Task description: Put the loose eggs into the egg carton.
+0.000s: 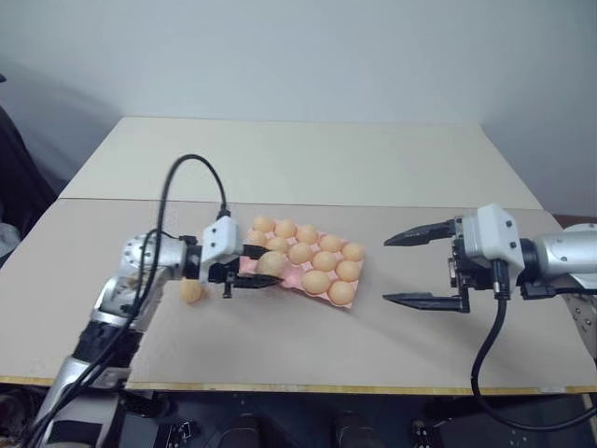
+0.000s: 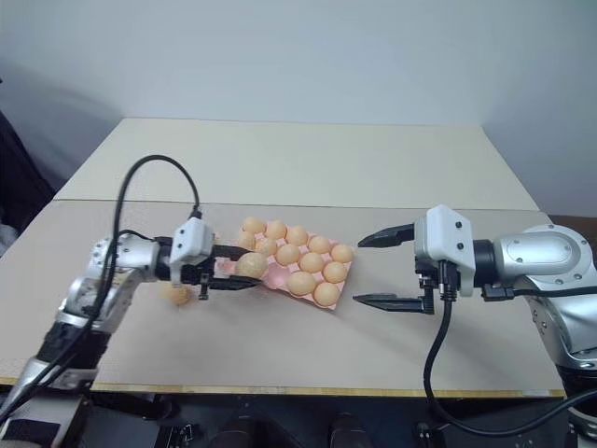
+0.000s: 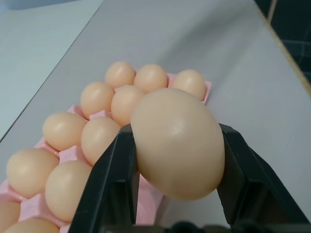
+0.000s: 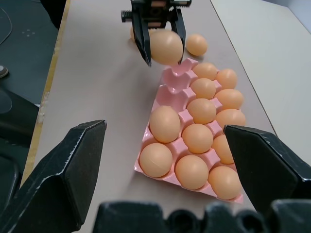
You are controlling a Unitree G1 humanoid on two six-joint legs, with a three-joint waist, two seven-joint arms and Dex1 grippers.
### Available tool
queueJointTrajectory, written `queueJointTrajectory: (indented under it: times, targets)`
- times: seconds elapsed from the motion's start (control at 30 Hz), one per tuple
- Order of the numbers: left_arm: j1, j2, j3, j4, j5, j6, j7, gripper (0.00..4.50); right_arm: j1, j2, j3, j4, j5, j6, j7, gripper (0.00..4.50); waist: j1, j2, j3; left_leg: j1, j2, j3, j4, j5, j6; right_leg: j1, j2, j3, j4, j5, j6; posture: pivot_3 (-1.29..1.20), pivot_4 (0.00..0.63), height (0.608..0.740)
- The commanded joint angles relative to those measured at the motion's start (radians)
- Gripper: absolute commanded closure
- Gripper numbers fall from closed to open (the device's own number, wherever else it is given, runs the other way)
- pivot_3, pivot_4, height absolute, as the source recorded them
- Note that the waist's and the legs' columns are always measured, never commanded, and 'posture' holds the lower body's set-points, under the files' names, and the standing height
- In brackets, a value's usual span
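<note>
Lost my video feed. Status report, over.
Left gripper shut on an egg above the egg carton. Right gripper open, empty. Two loose eggs on the table. Nothing blocking.

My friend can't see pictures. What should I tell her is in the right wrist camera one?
The left gripper holds a tan egg just above the empty end cups of a pink egg carton, which is mostly filled with eggs. Two more loose eggs lie on the table beyond the carton, and the right gripper's black fingers stand wide apart up close.
</note>
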Motion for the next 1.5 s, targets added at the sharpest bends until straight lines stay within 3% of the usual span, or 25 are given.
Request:
queueJointTrajectory:
  times: [0.03,0.1,0.37,0.4,0.57,0.73,1.03,1.23,1.5]
  targets:
    - [-0.058,-0.035,-0.032,0.078,0.072,-0.07,0.04,2.66,0.001,-0.012,-0.047,-0.033,0.023,-0.009,-0.006,0.0,-0.001,0.0,0.0,0.0,0.0,0.0,0.0,0.0,0.0,0.0,0.0,0.0,0.0,0.0,0.0,0.0,0.15,0.74]
    - [-0.08,-0.054,-0.04,0.111,0.083,-0.068,0.046,2.66,0.004,-0.013,-0.051,-0.035,0.022,-0.01,-0.008,0.0,-0.002,0.0,0.0,0.0,0.0,0.0,0.0,0.0,0.0,0.0,0.0,0.0,0.0,0.0,0.0,0.0,0.15,0.74]
    - [-0.108,-0.05,-0.017,0.112,0.072,-0.072,0.013,0.12,0.024,-0.007,-0.071,-0.049,0.026,-0.006,-0.02,0.0,-0.001,0.0,0.0,0.0,0.0,0.0,0.0,0.0,0.0,0.0,0.0,0.0,0.0,0.0,0.0,0.0,0.15,0.74]
    - [-0.105,-0.044,-0.008,0.101,0.068,-0.075,0.014,0.03,0.023,-0.004,-0.069,-0.048,0.027,-0.005,-0.021,0.0,-0.001,0.0,0.0,0.0,0.0,0.0,0.0,0.0,0.0,0.0,0.0,0.0,0.0,0.0,0.0,0.0,0.15,0.74]
    - [-0.081,0.037,0.098,0.033,-0.028,0.004,-0.004,0.03,0.004,0.01,-0.048,-0.03,0.022,-0.01,-0.026,0.0,-0.008,0.0,0.0,0.0,0.0,0.0,0.0,0.0,0.0,0.0,0.0,0.0,0.0,0.0,0.0,0.0,0.15,0.74]
    - [-0.001,0.252,0.271,0.002,-0.145,0.058,-0.121,0.03,-0.014,0.033,-0.034,0.009,0.024,-0.012,-0.026,0.0,-0.029,0.0,0.0,0.0,0.0,0.0,0.0,0.0,0.0,-0.001,0.0,0.0,0.0,0.0,0.0,0.0,0.15,0.74]
    - [0.286,0.492,0.57,-0.024,-0.258,0.1,-0.226,0.03,-0.006,0.054,-0.037,0.065,0.01,-0.033,-0.02,0.0,-0.023,0.0,0.0,0.0,0.001,0.0,0.0,0.0,0.0,-0.001,0.0,-0.001,0.0,0.0,0.0,0.0,0.15,0.74]
    - [0.482,0.486,0.735,-0.129,-0.305,0.16,-0.183,0.03,0.022,0.03,-0.077,0.085,0.029,-0.013,-0.007,0.0,-0.023,0.0,0.0,0.0,0.002,0.0,0.0,0.0,0.0,-0.001,0.0,-0.001,0.0,0.0,0.0,0.0,0.15,0.74]
    - [0.578,0.476,0.764,-0.211,-0.324,0.194,-0.139,0.03,0.004,0.023,-0.074,0.082,0.044,0.006,-0.005,0.0,-0.026,0.0,0.0,0.001,0.002,0.001,-0.001,0.0,0.0,-0.001,0.0,-0.001,0.0,0.0,0.0,0.0,0.15,0.74]
